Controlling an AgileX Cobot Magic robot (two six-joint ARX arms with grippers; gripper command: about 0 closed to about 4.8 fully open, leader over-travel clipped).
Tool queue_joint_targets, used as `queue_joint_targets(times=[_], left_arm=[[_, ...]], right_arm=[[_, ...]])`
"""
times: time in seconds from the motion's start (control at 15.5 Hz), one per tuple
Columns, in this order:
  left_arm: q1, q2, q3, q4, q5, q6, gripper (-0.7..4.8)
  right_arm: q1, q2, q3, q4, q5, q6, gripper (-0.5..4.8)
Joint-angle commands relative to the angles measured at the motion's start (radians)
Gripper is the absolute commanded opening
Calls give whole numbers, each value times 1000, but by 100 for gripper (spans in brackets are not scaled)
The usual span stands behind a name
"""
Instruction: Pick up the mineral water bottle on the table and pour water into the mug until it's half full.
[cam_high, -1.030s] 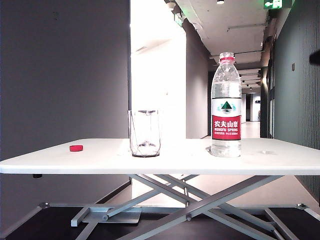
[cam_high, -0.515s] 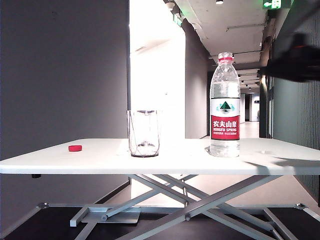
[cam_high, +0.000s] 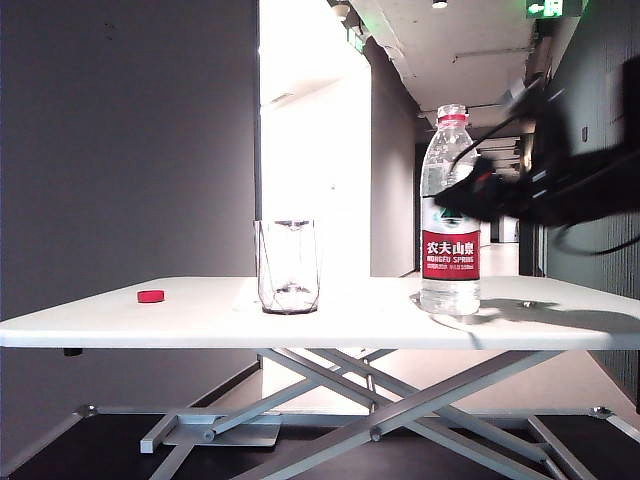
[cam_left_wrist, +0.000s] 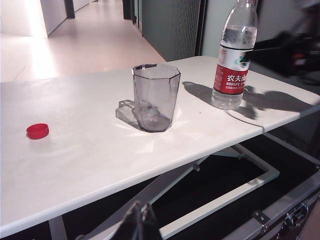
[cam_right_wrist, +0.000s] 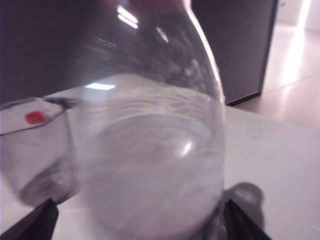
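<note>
Bottle (cam_high: 451, 215) upright, centre-right on table (cam_high: 200, 325), uncapped, red cap (cam_high: 151, 296) far left. Mug (cam_high: 289, 266) mid-frame, apparently empty. Right gripper (cam_right_wrist: 135, 217) spread wide around bottle, no clamp yet. Left gripper (cam_left_wrist: 140, 223) together, low foreground, idle. Grasp, lift, pour all pending.

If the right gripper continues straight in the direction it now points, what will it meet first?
Most likely the mineral water bottle: it stands directly between the right gripper's open fingers, filling the wrist view. The mug sits off to one side.
</note>
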Motion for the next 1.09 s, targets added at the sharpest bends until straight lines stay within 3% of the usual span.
queue_joint_targets(times=[0.06,0.39,0.45,0.52,0.58,0.9,1.09], left_arm=[[-1,0,2,3,10,10,-5],[-1,0,2,-10,10,13,-5],[-1,0,2,-12,10,26,-5],[-1,0,2,-21,10,35,-5],[-1,0,2,-29,10,35,-5],[-1,0,2,-47,10,36,-5],[-1,0,2,-48,10,36,-5]], right_arm=[[9,64,89,-36,-14,14,479],[46,137,154,-50,-3,14,479],[45,137,154,-45,-5,14,257],[45,137,154,-42,-6,14,80],[45,137,154,-39,-7,14,-13],[45,102,154,-52,19,-7,-6],[58,-11,161,-253,139,-26,-6]])
